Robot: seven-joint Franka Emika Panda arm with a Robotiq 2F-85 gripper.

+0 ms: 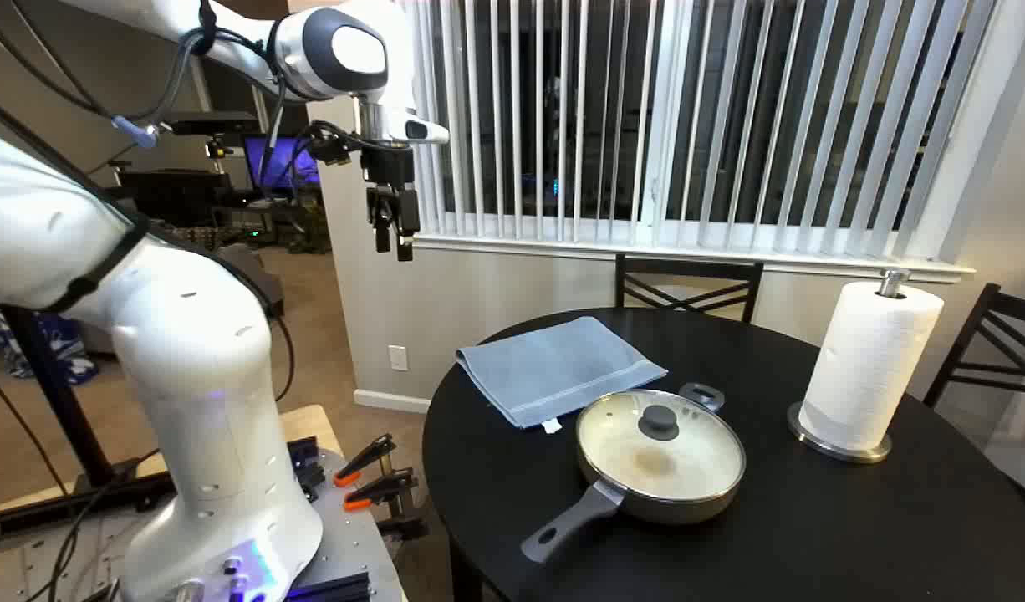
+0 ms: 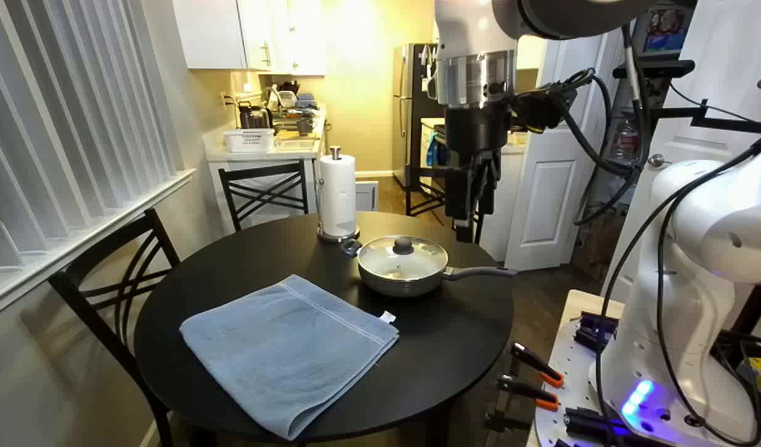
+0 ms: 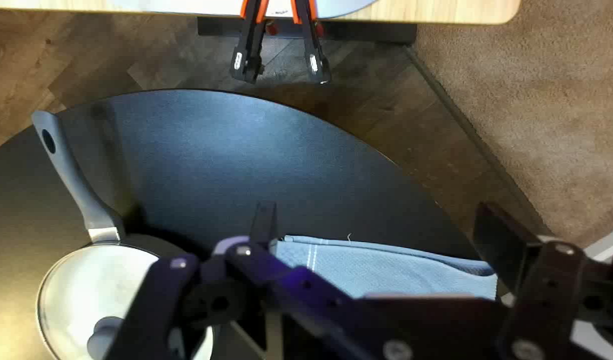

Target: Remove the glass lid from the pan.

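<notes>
Facing the arm [image 1: 195, 334], the table [image 1: 813, 535] bears the cloth [image 2: 287, 357] near one edge and the pan [image 2: 400, 288], handle [image 3: 76, 177] toward the arm-side edge. The lid [image 1: 659, 451] covers the pan. Both exterior views show the roll [image 2: 338, 198] and the gripper; only the wrist view plainly shows the fingers [image 3: 264, 222] wide apart.

Hand [image 1: 394, 244] hangs up high

The white arm [image 1: 191, 334] is bent, with its wrist [image 1: 385, 123] held up. The hand points straight down. In the wrist view, its two black fingers [image 3: 264, 223] are spread wide apart.
</notes>
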